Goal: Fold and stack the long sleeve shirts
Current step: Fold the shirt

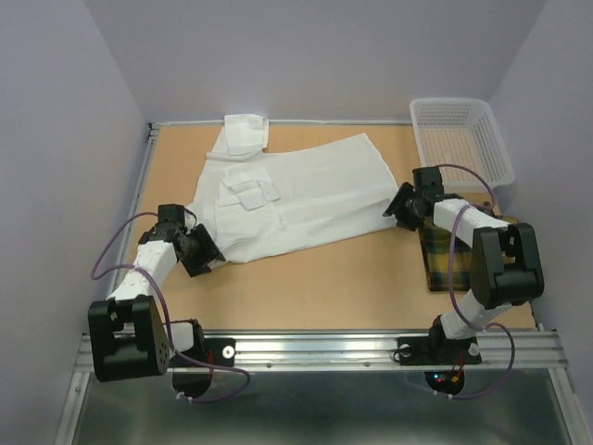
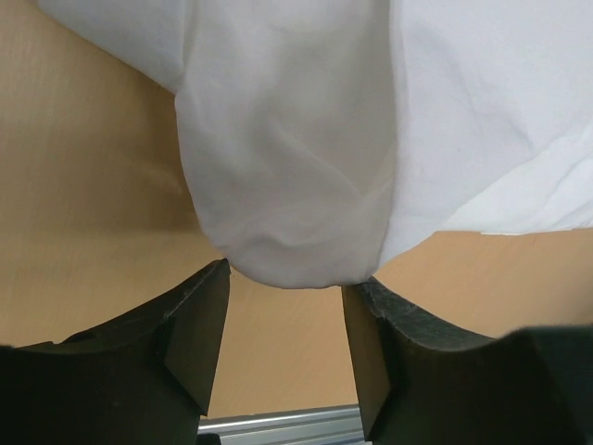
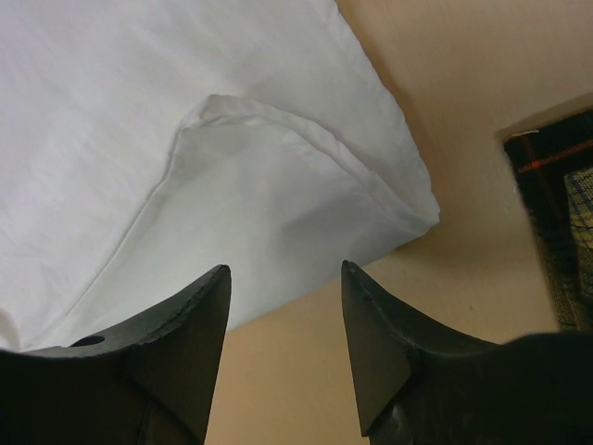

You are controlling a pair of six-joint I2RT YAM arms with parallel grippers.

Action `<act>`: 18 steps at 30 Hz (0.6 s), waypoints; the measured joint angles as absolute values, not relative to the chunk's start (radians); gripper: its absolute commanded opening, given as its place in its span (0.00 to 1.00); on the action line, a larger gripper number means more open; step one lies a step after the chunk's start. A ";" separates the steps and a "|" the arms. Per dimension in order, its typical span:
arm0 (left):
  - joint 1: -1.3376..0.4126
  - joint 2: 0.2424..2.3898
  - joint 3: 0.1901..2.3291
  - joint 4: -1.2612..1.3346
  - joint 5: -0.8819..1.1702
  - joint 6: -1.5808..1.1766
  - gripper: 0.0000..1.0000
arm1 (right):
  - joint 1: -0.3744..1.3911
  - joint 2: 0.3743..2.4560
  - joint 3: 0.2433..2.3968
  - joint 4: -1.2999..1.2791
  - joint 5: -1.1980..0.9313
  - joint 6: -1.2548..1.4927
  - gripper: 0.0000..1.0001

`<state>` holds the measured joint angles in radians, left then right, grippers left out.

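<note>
White shirt (image 1: 310, 190) lies lengthwise left-to-right, chest pockets (image 1: 250, 192) leftward; left fingers (image 2: 185, 343) and right fingers (image 3: 185, 343) spread, empty.

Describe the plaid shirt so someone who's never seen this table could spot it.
Start at the white mesh basket in the far right corner of the table. Nearer, partly under the right arm, lies a rectangle of cloth, the plaid shirt. It is the only patterned fabric, yellow with dark checks; the other shirt, spread mid-table, is plain white.
</note>
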<state>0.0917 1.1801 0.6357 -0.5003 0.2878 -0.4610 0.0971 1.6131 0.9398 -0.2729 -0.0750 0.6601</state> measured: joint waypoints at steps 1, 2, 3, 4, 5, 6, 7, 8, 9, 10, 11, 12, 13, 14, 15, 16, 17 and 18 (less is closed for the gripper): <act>0.089 1.193 0.636 -0.490 0.278 -0.466 0.57 | 0.097 1.615 0.933 -0.268 -0.068 0.664 0.55; 0.087 1.205 0.636 -0.482 0.270 -0.469 0.55 | 0.096 1.617 0.928 -0.264 -0.064 0.667 0.54; 0.086 1.219 0.637 -0.473 0.257 -0.475 0.52 | 0.094 1.619 0.921 -0.257 -0.059 0.670 0.54; 0.086 1.234 0.638 -0.464 0.245 -0.479 0.51 | 0.092 1.623 0.915 -0.253 -0.057 0.673 0.53; 0.086 1.251 0.642 -0.458 0.229 -0.483 0.49 | 0.091 1.628 0.909 -0.249 -0.054 0.678 0.53; 0.086 1.266 0.646 -0.451 0.214 -0.486 0.48 | 0.091 1.630 0.903 -0.244 -0.052 0.680 0.53; 0.086 1.276 0.650 -0.448 0.203 -0.488 0.48 | 0.091 1.632 0.899 -0.242 -0.049 0.683 0.52; 0.086 1.289 0.656 -0.443 0.188 -0.489 0.48 | 0.091 1.634 0.893 -0.238 -0.047 0.687 0.52; 0.086 1.298 0.659 -0.436 0.176 -0.490 0.48 | 0.091 1.635 0.889 -0.231 -0.044 0.690 0.52; 0.086 1.303 0.662 -0.434 0.170 -0.490 0.48 | 0.091 1.636 0.887 -0.226 -0.044 0.692 0.52; 0.086 1.314 0.665 -0.427 0.157 -0.490 0.47 | 0.091 1.636 0.887 -0.221 -0.041 0.695 0.51; 0.086 1.325 0.666 -0.421 0.149 -0.490 0.47 | 0.091 1.637 0.886 -0.216 -0.039 0.697 0.51; 0.086 1.335 0.666 -0.415 0.141 -0.489 0.46 | 0.091 1.637 0.882 -0.209 -0.036 0.701 0.51; 0.086 1.347 0.666 -0.410 0.134 -0.488 0.46 | 0.089 1.637 0.879 -0.204 -0.035 0.704 0.50; 0.086 1.354 0.672 -0.413 0.134 -0.488 0.46 | 0.087 1.637 0.875 -0.195 -0.035 0.709 0.50; 0.086 1.361 0.678 -0.409 0.131 -0.488 0.46 | 0.084 1.637 0.872 -0.189 -0.034 0.713 0.50; 0.086 1.367 0.683 -0.409 0.126 -0.488 0.46 | 0.079 1.637 0.868 -0.179 -0.034 0.717 0.50; 0.086 1.372 0.688 -0.410 0.122 -0.488 0.46 | 0.075 1.637 0.865 -0.171 -0.033 0.723 0.50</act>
